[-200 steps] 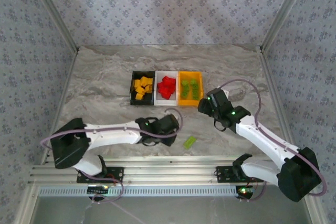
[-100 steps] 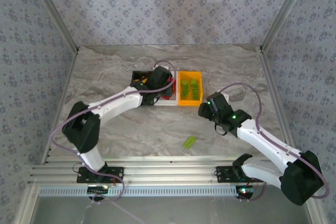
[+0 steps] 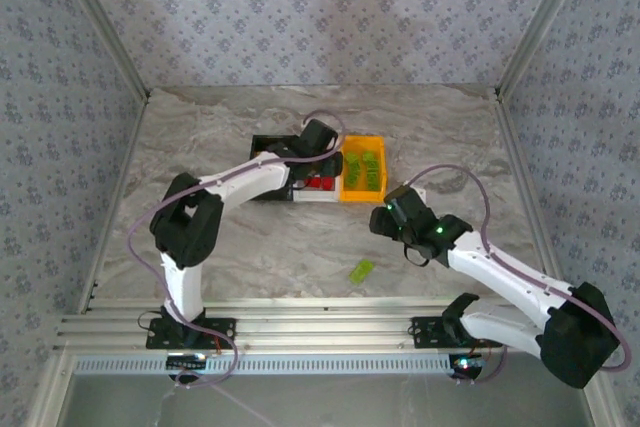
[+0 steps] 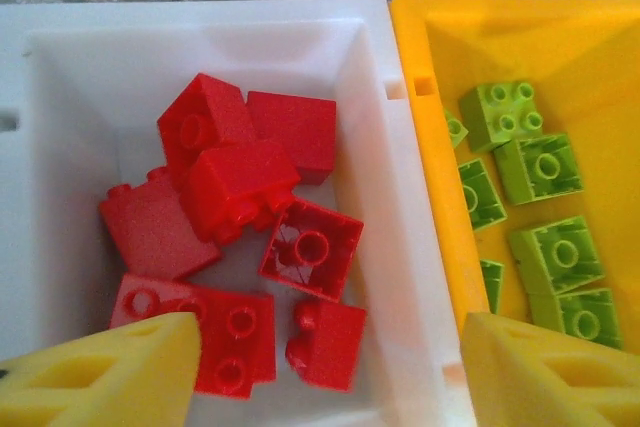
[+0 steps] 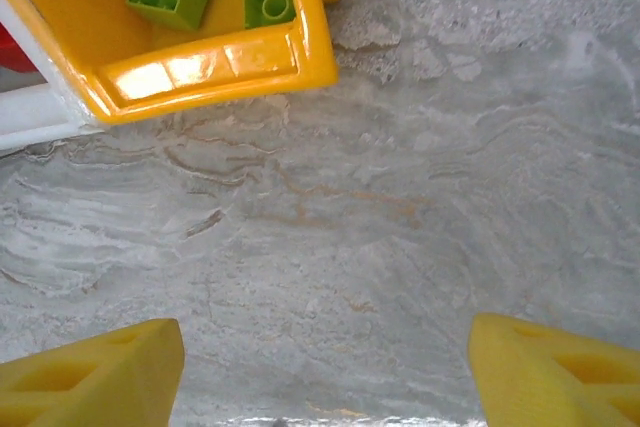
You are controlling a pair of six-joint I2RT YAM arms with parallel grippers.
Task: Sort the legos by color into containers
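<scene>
Seen from above, the left arm rises from its base at 7 o'clock, folds at a raised elbow and stretches its forearm toward 2 o'clock, ending with the wrist over the row of bins. The left gripper points down at a slant into the white bin. Its two yellow fingers are spread wide with nothing held between them. The red legos lie heaped loosely in the bin below. The orange bin touches it at 3 o'clock and holds the green legos. The black bin shows at 9 o'clock of the wrist.

The right arm runs low from its base at 5 o'clock, forearm angled toward 10 o'clock. The right gripper faces down over the bare marble table, just off the orange bin's near corner. Its fingers are wide apart and empty. A lone green lego lies on the table near this gripper, at its 7 o'clock.
</scene>
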